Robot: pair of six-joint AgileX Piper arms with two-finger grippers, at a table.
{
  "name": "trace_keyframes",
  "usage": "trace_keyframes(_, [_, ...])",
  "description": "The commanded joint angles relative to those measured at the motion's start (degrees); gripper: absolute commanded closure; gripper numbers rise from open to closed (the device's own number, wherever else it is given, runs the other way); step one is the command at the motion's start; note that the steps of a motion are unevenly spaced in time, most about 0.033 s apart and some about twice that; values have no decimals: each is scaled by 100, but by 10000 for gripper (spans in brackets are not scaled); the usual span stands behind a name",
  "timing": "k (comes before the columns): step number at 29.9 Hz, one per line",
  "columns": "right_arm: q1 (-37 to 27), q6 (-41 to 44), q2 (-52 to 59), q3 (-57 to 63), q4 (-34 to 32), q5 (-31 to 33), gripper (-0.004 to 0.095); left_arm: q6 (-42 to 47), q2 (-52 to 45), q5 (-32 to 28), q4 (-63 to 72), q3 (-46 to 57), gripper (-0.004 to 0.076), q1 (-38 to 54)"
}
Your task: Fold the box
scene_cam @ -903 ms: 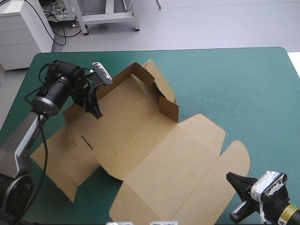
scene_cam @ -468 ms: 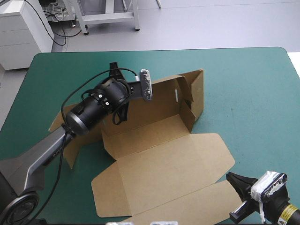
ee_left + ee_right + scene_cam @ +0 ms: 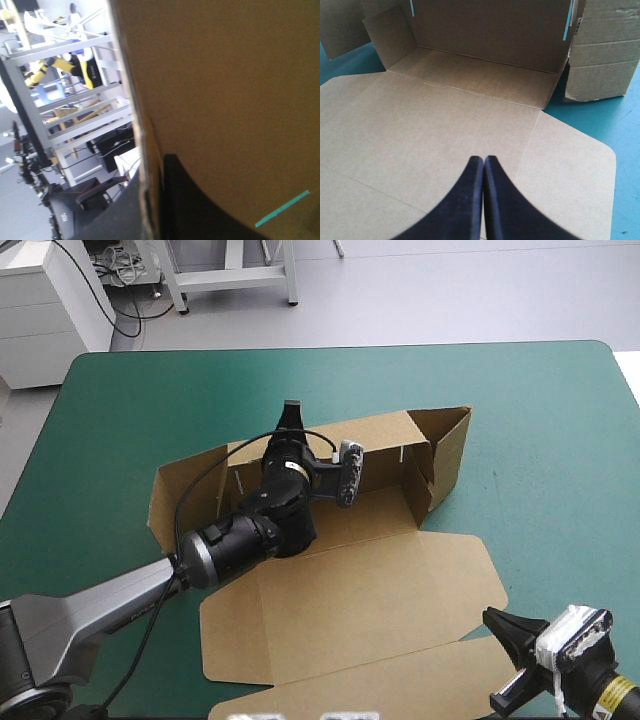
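Here, the brown box (image 3: 380, 570) sits about mid-way on the teal-green surface (image 3: 550, 420), partly raised. Its long rear wall (image 3: 390, 440) stands upright along the box's far side. A short end wall (image 3: 450, 445) stands folded in at the box's right end, and the broad lid (image 3: 420, 130) lies flat on the box's near side.

The left end effector (image 3: 291, 415) reaches across the box's floor to the top edge of the rear wall, roughly midway along it. It is all but closed on the board. In the left wrist view the wall's edge runs between its two black fingers, one on the inner face and one on the outer. A thin teal-green slit (image 3: 282, 207) shows through the wall just beside the inner finger.

The right end effector (image 3: 484, 160) is by the box's near right corner, well apart from the rear wall and pointing over the lid toward it. Its two black fingers are pressed together into a single point, with nothing between them. The tips do not touch the lid.
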State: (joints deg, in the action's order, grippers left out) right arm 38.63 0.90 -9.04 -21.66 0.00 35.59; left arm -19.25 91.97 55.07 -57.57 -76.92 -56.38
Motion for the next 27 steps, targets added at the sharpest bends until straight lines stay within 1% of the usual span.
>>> trace_keyframes(1, [-2,-35,-75,-165,-32,-444,928,515,-264,-549,-692,370,731,-205])
trace_keyframes(5, [-2,41,-95,-157,-212,-444,928,1226,-506,-711,-1542,1029,731,-218])
trace_keyframes(7, [-2,144,-95,-151,-352,-468,928,1441,-675,-835,-1757,1299,731,-218])
trace_keyframes(11, [-2,590,-95,-53,-605,-625,928,1557,-990,-1171,-1963,1665,731,-218])
trace_keyframes(15, [-2,617,-95,39,-596,-794,905,1557,-1148,-1298,-2016,1714,731,-218])
trace_keyframes(16, [-2,617,-95,51,-595,-808,878,1588,-1161,-1383,-2089,1714,731,-218])
trace_keyframes(18, [-2,608,-95,51,-595,-808,787,1750,-1194,-1541,-2246,1714,731,-150])
trace_keyframes(23, [-2,608,-95,51,-623,-808,456,1981,-1194,-1732,-2245,1752,731,184])
trace_keyframes(24, [-2,608,-95,51,-649,-808,409,2031,-1194,-1799,-2188,1752,731,278])
trace_keyframes(26, [-2,641,-95,51,-727,-808,376,2048,-1194,-1919,-2132,1752,731,407])
trace_keyframes(27, [-2,854,-95,40,-783,-808,376,2107,-1194,-1942,-2132,1752,731,470])
